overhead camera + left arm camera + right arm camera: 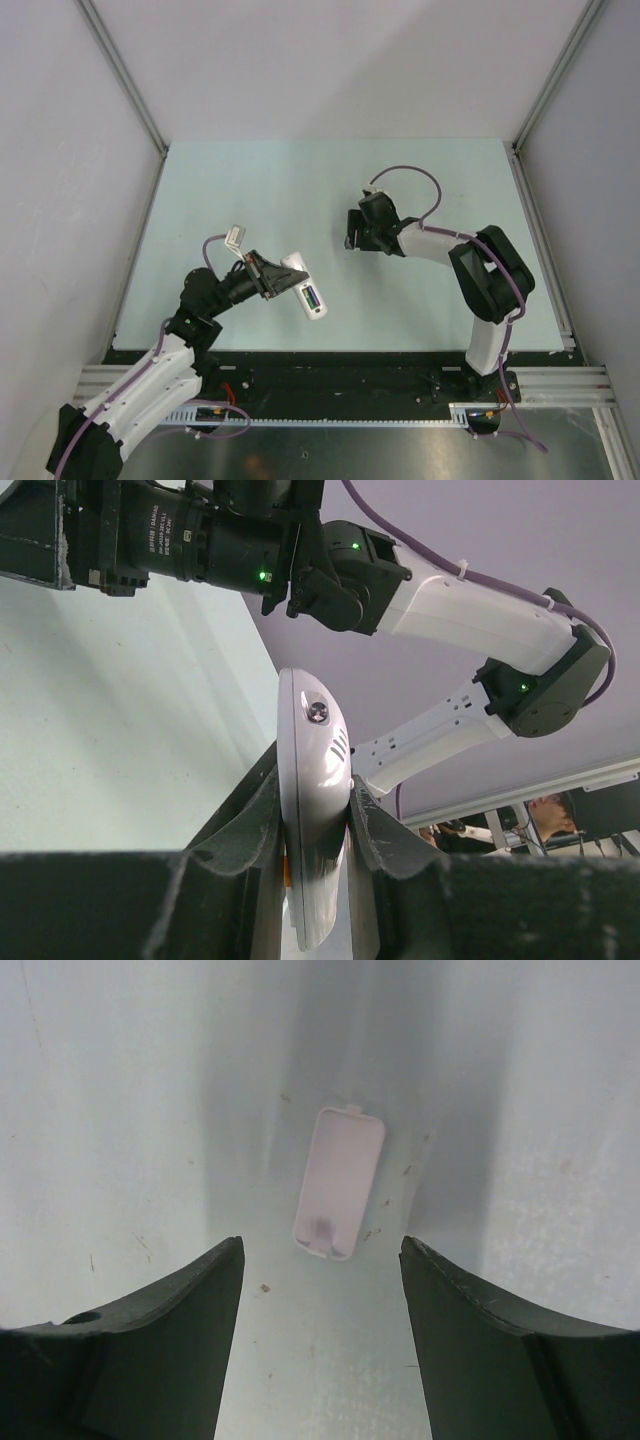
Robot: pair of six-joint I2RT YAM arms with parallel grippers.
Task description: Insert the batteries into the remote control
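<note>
My left gripper (283,278) is shut on the white remote control (305,288), holding it off the pale green table (250,190). The recess in its back faces up, and the batteries (312,298) show there as a small green and dark patch. In the left wrist view the remote control (312,750) stands edge-on, pinched between my left gripper's (315,780) pads. My right gripper (352,238) points down at the table mid-right. In its wrist view my right gripper (320,1243) is open, and a small white lid (338,1182) lies flat on the table just beyond the fingertips, untouched.
Grey walls and aluminium posts (125,80) close in the table on three sides. The right arm (470,610) crosses the left wrist view above the remote. A black rail (350,370) runs along the table's near edge.
</note>
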